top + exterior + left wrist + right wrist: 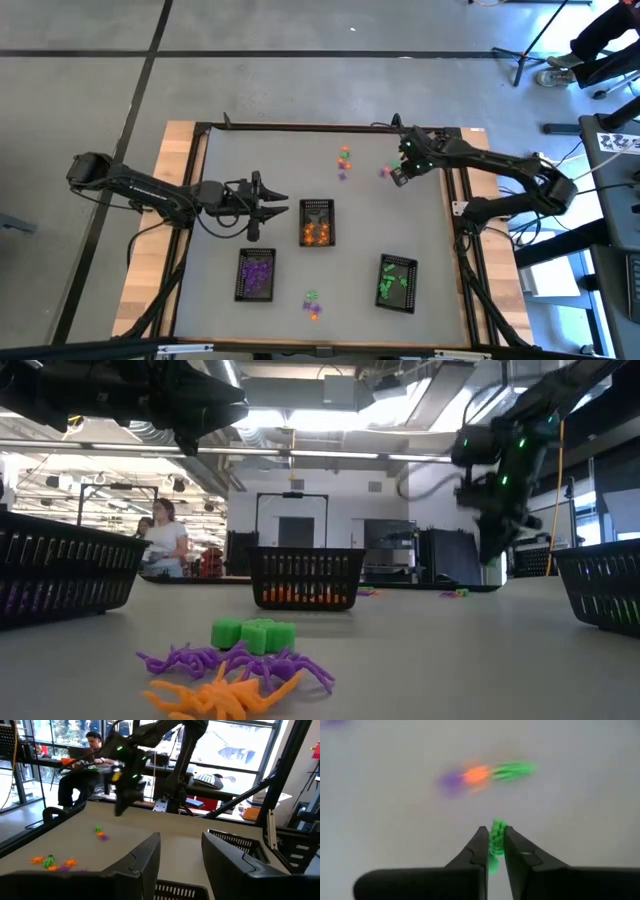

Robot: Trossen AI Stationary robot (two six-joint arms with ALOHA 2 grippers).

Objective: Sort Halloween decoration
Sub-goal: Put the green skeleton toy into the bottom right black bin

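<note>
Right claw (pixel 493 851) pinched shut on a small green trinket (pixel 496 839) above the far right of the grey worktop (pixel 230 180), trinket's long axis running out along the fingers, tip poking forward past them. Left claw (pixel 283 208) open, holding nothing, hanging left of the middle tray (pixel 317 221) of orange pieces. More trinkets (pixel 232 672) lie loose at the near edge; beyond, an open room where a person (pixel 163 538) sits at a desk.

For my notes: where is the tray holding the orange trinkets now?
In the high view, the orange tray sits mid-table, just right of the left gripper.
</note>
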